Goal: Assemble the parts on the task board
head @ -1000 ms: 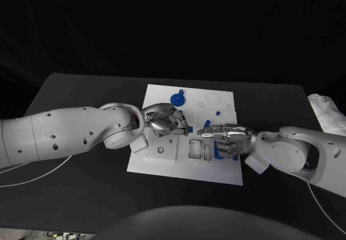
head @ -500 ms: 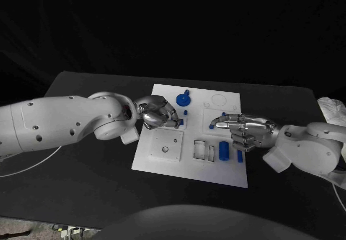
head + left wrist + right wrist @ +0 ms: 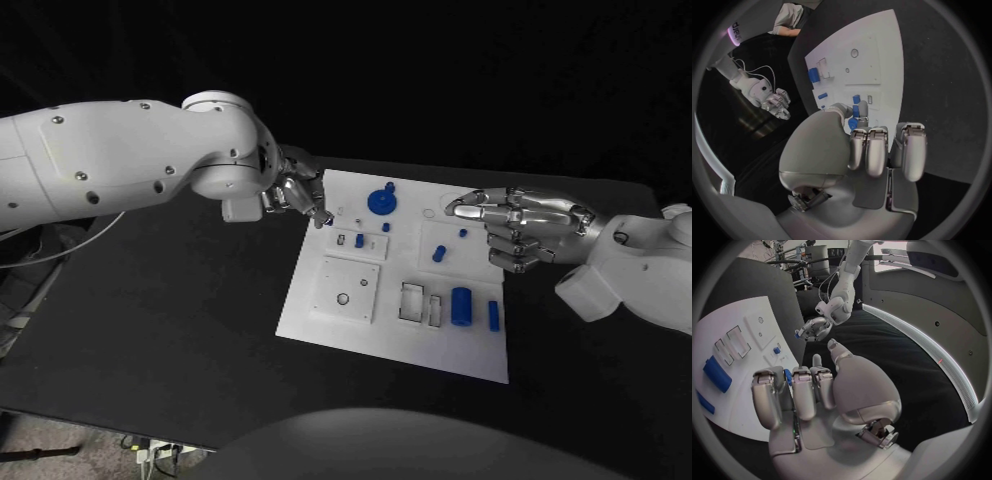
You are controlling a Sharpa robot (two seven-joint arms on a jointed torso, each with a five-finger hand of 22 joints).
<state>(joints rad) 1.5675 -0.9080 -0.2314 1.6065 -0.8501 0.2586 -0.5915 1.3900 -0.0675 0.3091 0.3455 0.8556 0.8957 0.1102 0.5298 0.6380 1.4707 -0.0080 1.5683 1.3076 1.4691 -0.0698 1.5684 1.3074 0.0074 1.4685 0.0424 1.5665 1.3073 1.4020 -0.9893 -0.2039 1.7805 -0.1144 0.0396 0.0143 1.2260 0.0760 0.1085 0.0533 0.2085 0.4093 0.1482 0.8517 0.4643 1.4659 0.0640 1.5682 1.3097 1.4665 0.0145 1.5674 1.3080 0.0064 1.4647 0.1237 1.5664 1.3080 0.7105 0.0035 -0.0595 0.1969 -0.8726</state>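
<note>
The white task board lies slantwise in the middle of the black table. On it are a round blue gear-like part near the far edge, small blue pieces, a thick blue cylinder and a slim blue bar. My left hand hovers at the board's far left corner, fingers curled in, a small blue piece at their tips. My right hand hangs over the board's right edge, fingers curled, holding nothing. The board lies beyond each hand.
Two rectangular recesses and a square plate with a hole sit in the board's near half. A thin white cable trails under the left arm. Bare black table lies left of the board.
Both hands have drawn back from the board's middle, the left to its far left corner, the right to its right edge. The blue cylinder and bar now lie uncovered. The camera has also shifted.
</note>
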